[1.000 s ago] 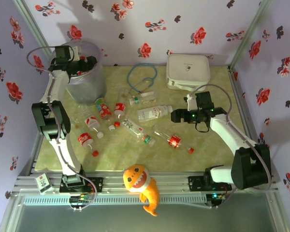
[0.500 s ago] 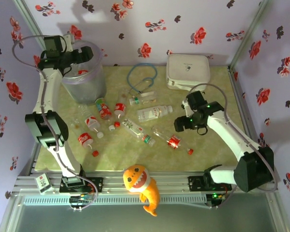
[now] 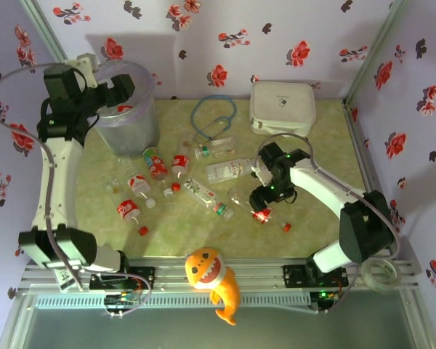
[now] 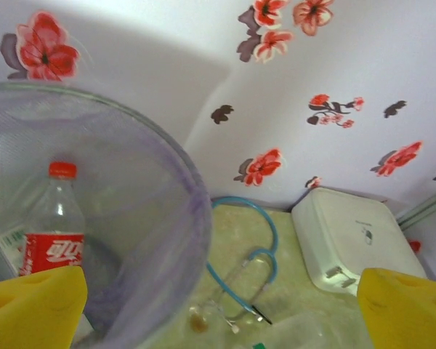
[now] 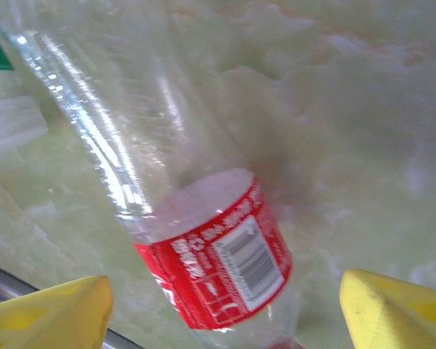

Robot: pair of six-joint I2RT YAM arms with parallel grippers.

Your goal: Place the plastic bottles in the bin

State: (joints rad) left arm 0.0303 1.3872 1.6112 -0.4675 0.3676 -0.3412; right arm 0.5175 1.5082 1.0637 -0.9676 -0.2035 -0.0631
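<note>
The bin (image 3: 131, 127) stands at the back left, and a red-labelled bottle (image 4: 54, 236) stands upright inside it. My left gripper (image 3: 125, 87) hovers open over the bin's rim (image 4: 185, 189) with nothing between its yellow fingertips (image 4: 33, 305). Several plastic bottles (image 3: 203, 193) lie across the middle of the mat. My right gripper (image 3: 264, 202) is low over a clear red-labelled bottle (image 5: 214, 265) lying near the front right. Its jaws are open and straddle that bottle, with a gap on each side of the bottle (image 3: 260, 213).
A white square case (image 3: 282, 105) sits at the back right and a blue stethoscope (image 3: 212, 116) lies behind the bottles. Some of the bottles have red caps (image 3: 286, 227). An orange fish toy (image 3: 212, 275) rests on the front rail.
My left arm has risen and pulled back a little to the left, still over the bin. My right arm swung toward the front and down onto the red-labelled bottle, its jaws narrowing a little.
</note>
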